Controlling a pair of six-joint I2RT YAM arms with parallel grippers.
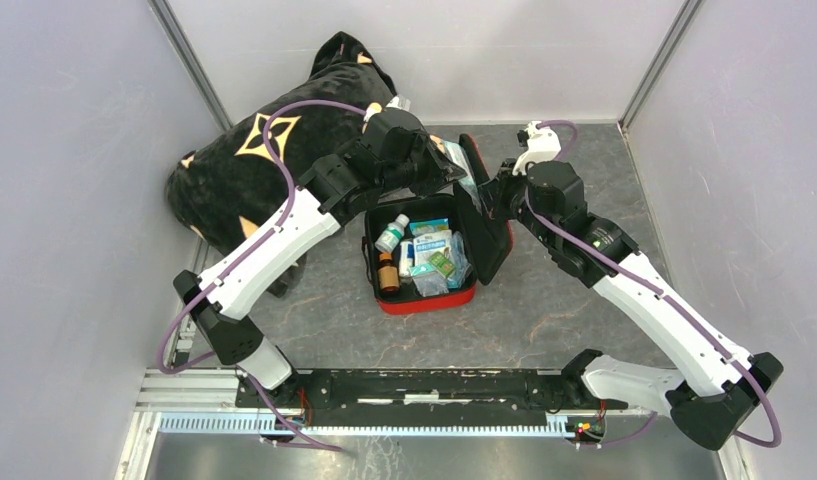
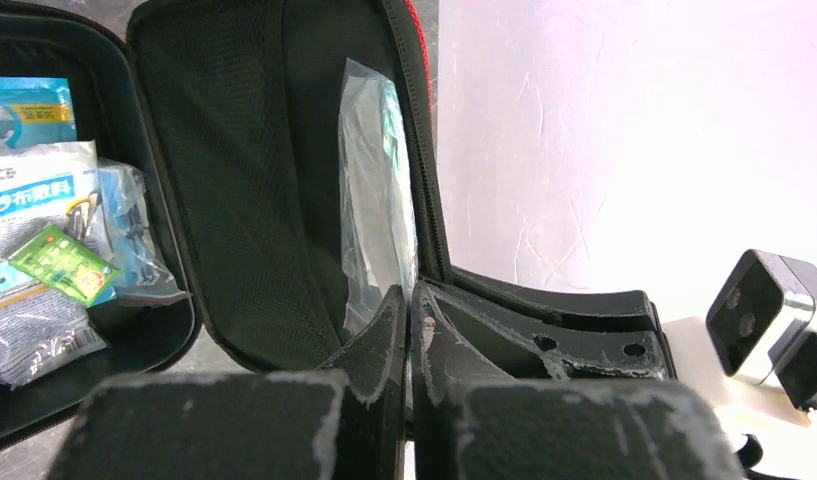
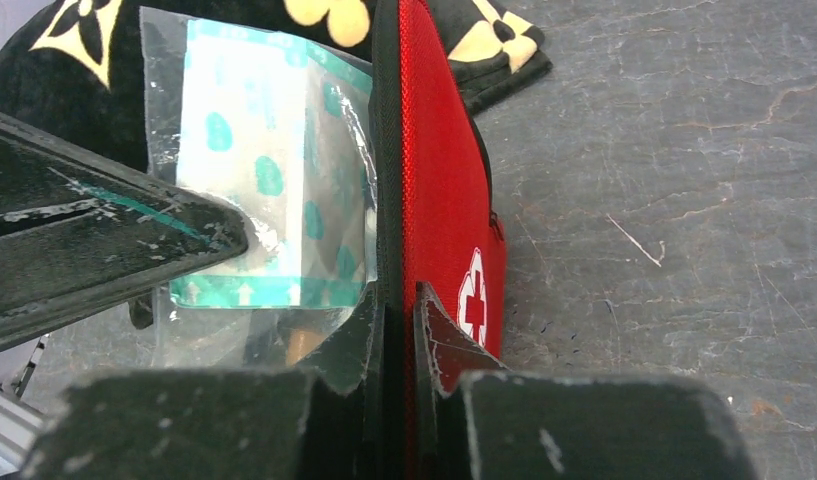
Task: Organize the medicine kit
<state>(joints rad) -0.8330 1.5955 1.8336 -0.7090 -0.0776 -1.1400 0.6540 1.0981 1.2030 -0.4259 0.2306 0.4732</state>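
The red medicine kit [image 1: 424,303] lies open at the table's middle, its lid [image 1: 492,235] standing upright on the right. My right gripper [image 3: 399,305] is shut on the lid's rim [image 3: 434,170], one finger inside and one on the red outside by the white cross [image 3: 473,300]. My left gripper [image 2: 412,300] is shut on the edge of a clear packet [image 2: 374,190] with a teal pattern. The packet [image 3: 264,170] stands against the lid's black mesh lining [image 2: 254,180]. In the top view both grippers meet at the lid's far end [image 1: 474,175].
The kit's base holds a white bottle [image 1: 391,235], a brown bottle [image 1: 387,272] and several packets [image 1: 434,250]. A black pillow with gold flowers [image 1: 244,170] lies at the back left, under the left arm. Grey walls close in the table on three sides.
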